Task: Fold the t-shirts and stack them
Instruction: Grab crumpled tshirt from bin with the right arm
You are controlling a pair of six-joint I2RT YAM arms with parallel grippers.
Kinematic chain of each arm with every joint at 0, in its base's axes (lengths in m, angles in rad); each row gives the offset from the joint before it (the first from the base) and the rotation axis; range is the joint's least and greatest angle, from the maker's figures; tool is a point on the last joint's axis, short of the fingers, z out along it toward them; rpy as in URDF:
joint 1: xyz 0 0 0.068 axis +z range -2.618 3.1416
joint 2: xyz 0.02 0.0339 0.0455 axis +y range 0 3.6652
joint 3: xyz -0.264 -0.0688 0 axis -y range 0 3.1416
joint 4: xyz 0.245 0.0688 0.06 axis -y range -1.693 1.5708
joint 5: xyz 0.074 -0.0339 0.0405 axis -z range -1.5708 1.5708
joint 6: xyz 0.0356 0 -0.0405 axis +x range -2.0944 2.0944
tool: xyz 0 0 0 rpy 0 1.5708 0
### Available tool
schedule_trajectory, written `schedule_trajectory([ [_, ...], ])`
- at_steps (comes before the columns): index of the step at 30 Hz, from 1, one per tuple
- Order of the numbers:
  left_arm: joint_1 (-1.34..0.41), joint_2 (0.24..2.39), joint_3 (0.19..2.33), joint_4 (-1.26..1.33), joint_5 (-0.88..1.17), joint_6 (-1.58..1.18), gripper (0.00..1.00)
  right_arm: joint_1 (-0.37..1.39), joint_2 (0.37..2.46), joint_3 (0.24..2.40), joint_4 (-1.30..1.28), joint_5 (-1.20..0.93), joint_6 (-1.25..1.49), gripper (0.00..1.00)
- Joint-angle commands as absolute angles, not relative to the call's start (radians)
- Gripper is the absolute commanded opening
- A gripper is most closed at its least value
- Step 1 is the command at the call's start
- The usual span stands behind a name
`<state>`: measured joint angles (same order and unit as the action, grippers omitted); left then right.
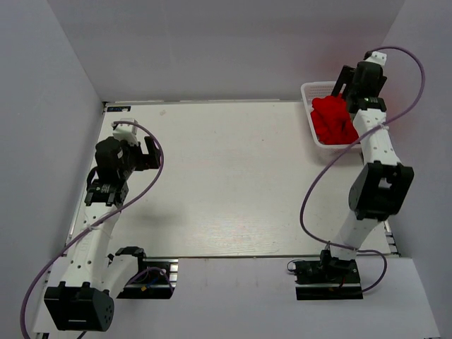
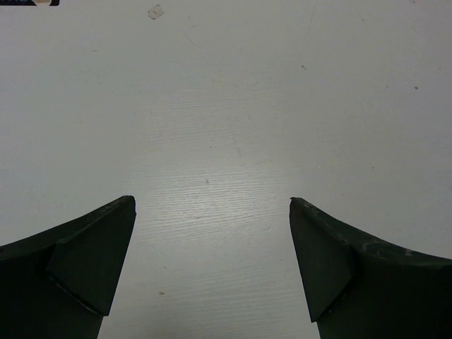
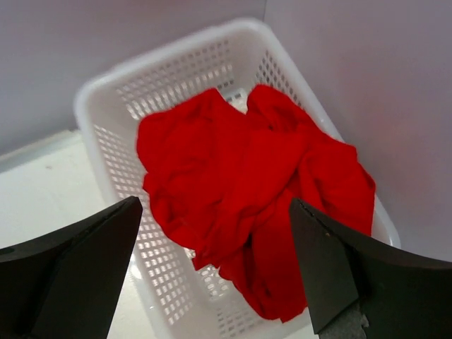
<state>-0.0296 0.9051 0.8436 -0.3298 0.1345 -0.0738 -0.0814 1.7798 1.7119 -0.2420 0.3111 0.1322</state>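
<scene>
Crumpled bright red t-shirts lie heaped in a white lattice basket at the table's back right corner. In the right wrist view the red t-shirts fill the basket, one part hanging over its near rim. My right gripper is open and empty, hovering above the heap; in the top view it is over the basket. My left gripper is open and empty above bare table; in the top view it is at the left side.
The white table is boxed in by grey walls at the left, back and right. The basket stands against the right wall. A small clear tag lies on the table far ahead of the left gripper.
</scene>
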Motion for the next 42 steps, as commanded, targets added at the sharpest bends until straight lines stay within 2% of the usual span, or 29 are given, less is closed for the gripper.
schedule_trajectory([
  [1, -0.034, 0.916, 0.859, -0.324, 0.110, -0.058, 1.00, -0.106, 1.891, 1.822, -0.382, 0.342, 0.123, 0.90],
  [5, -0.034, 0.925, 0.859, -0.324, 0.110, -0.058, 1.00, -0.118, 1.999, 1.945, -0.456, 0.347, 0.121, 0.90],
  [10, -0.034, 0.934, 0.859, -0.314, 0.110, -0.058, 1.00, -0.135, 2.078, 1.976, -0.465, 0.331, 0.106, 0.90],
  [12, -0.034, 0.943, 0.859, -0.314, 0.110, -0.058, 1.00, -0.141, 2.095, 1.962, -0.453, 0.318, 0.101, 0.85],
  [13, -0.034, 0.953, 0.859, -0.314, 0.110, -0.058, 1.00, -0.143, 2.105, 1.950, -0.446, 0.311, 0.104, 0.75],
  [16, -0.034, 0.953, 0.859, -0.314, 0.110, -0.058, 1.00, -0.149, 2.109, 1.939, -0.420, 0.284, 0.106, 0.65],
  [17, -0.034, 0.962, 0.859, -0.314, 0.110, -0.058, 1.00, -0.150, 2.112, 1.933, -0.417, 0.281, 0.101, 0.50],
  [19, -0.025, 0.962, 0.859, -0.314, 0.110, -0.058, 1.00, -0.153, 2.105, 1.919, -0.402, 0.279, 0.095, 0.35],
  [20, -0.025, 0.962, 0.859, -0.305, 0.110, -0.058, 1.00, -0.153, 2.102, 1.921, -0.400, 0.275, 0.092, 0.10],
  [21, -0.025, 0.962, 0.859, -0.305, 0.110, -0.058, 1.00, -0.150, 2.095, 1.924, -0.397, 0.262, 0.091, 0.01],
  [27, -0.025, 0.962, 0.859, -0.287, 0.152, -0.058, 1.00, -0.134, 2.026, 2.051, -0.426, 0.196, 0.061, 0.00],
  [28, -0.025, 0.962, 0.859, -0.287, 0.152, -0.058, 1.00, -0.123, 2.019, 2.145, -0.437, 0.161, 0.057, 0.00],
  [32, -0.025, 0.931, 0.859, -0.287, 0.152, -0.058, 1.00, -0.061, 1.923, 2.275, -0.424, 0.042, 0.005, 0.00],
  [36, -0.025, 0.910, 0.850, -0.278, 0.126, -0.078, 1.00, 0.093, 1.807, 2.293, -0.379, -0.089, -0.041, 0.00],
  [42, -0.025, 0.890, 0.850, -0.288, 0.089, -0.124, 1.00, 0.305, 1.685, 2.301, -0.363, -0.268, 0.027, 0.00],
])
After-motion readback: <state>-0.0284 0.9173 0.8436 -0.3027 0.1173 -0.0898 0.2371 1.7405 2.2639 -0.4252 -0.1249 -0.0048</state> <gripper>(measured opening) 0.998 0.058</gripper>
